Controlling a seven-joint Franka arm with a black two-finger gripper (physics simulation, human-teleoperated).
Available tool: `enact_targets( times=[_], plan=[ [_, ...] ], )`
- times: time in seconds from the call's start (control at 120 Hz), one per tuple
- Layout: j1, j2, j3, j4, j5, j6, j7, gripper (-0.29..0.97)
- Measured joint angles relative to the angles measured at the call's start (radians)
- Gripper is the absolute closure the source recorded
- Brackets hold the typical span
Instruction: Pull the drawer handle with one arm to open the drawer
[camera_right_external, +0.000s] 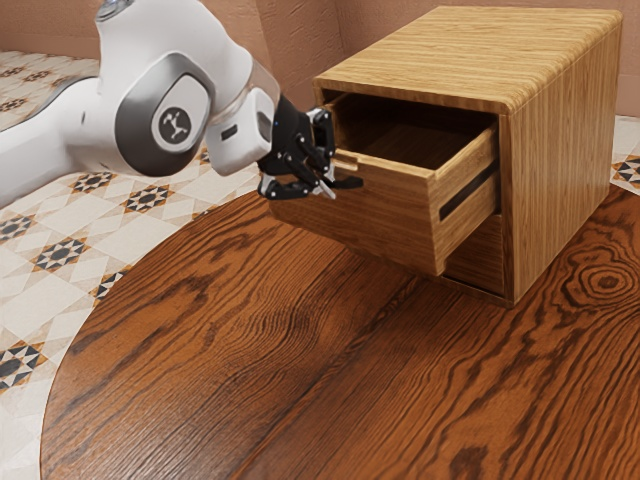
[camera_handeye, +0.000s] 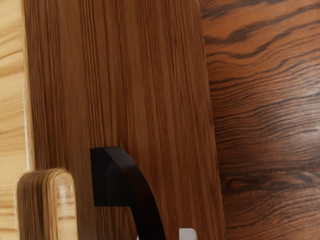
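Observation:
A light wooden cabinet stands on the dark round table at the exterior view's right. Its upper drawer is pulled partway out, and its hollow inside shows. A black handle sits on the drawer front at the end facing the arm. My black gripper is at that handle and shut on it, with the white arm coming in from the exterior view's left. In the wrist view the drawer front is close in front of my hand, and the black handle curves down toward the gripper.
The dark wood table spreads wide in front of the cabinet, its rounded edge at the exterior view's left. Beyond it lies a patterned tile floor. A lower drawer front sits flush under the open one.

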Motion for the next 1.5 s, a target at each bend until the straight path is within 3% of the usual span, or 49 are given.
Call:
enact_targets(
  times=[0.533, 1.067, 1.233, 1.333, 1.5],
  plan=[
    [0.006, -0.207, 0.006, -0.228, -0.007, -0.001, 0.005, 0.79],
    [-0.003, -0.288, 0.014, -0.229, -0.042, -0.06, -0.002, 0.64],
    [0.014, -0.263, 0.038, -0.082, -0.065, -0.18, -0.006, 0.57],
    [0.068, -0.21, 0.041, 0.039, -0.066, -0.305, -0.009, 0.42],
    [0.09, 0.005, 0.071, 0.392, 0.037, -0.598, -0.058, 0.19]
  ],
)
